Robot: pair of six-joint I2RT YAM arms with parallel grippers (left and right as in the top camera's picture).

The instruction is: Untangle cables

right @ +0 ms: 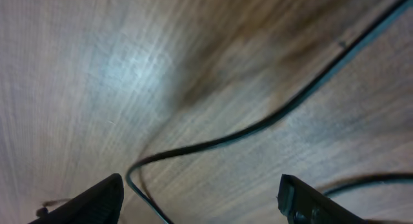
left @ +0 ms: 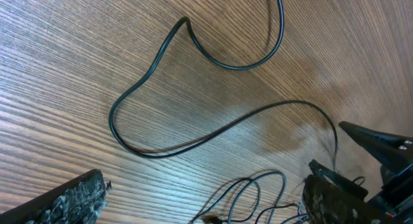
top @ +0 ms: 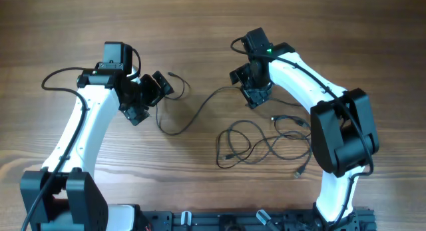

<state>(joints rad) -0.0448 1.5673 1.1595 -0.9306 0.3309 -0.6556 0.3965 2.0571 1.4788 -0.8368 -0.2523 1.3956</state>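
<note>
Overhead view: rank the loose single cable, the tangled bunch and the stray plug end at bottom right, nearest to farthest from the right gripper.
1. loose cable: it runs right under the right gripper, from the side facing the other arm.
2. tangled bunch: just below the gripper in the picture, toward the arm bases.
3. plug end: lower right, beyond the bunch.

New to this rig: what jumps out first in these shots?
A loose tangle of thin dark cables lies on the wooden table beside the right arm. One long cable snakes across the middle of the table, and the open right hand hovers low over it.
</note>
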